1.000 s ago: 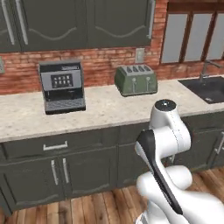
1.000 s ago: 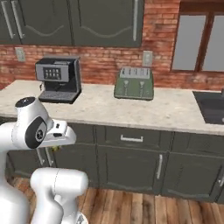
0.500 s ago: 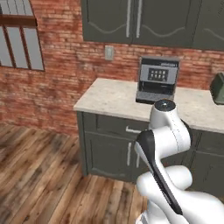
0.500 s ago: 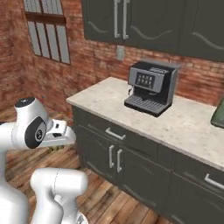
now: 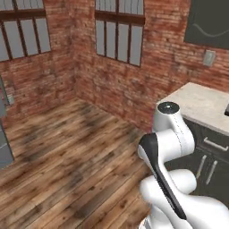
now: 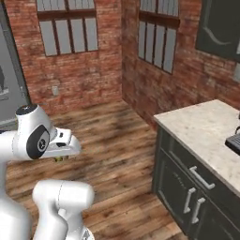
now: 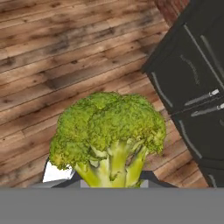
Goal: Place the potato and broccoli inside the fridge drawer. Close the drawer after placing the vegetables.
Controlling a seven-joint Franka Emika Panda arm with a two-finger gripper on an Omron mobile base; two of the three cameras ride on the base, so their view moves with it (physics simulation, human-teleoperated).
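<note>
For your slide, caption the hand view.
End effector shut on the broccoli above wooden floor, dark cabinets alongside.

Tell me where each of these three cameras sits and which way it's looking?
Left base view: rides behind the arm on its left, facing the brick corner, windows and wood floor; the arm rises lower right.
Right base view: behind on the right, facing the same corner; the arm is lower left.
Hand view: on the hand, looking down along the pincer, shut on the broccoli, above the floor.
Both base views share the counter and dark cabinets.
</note>
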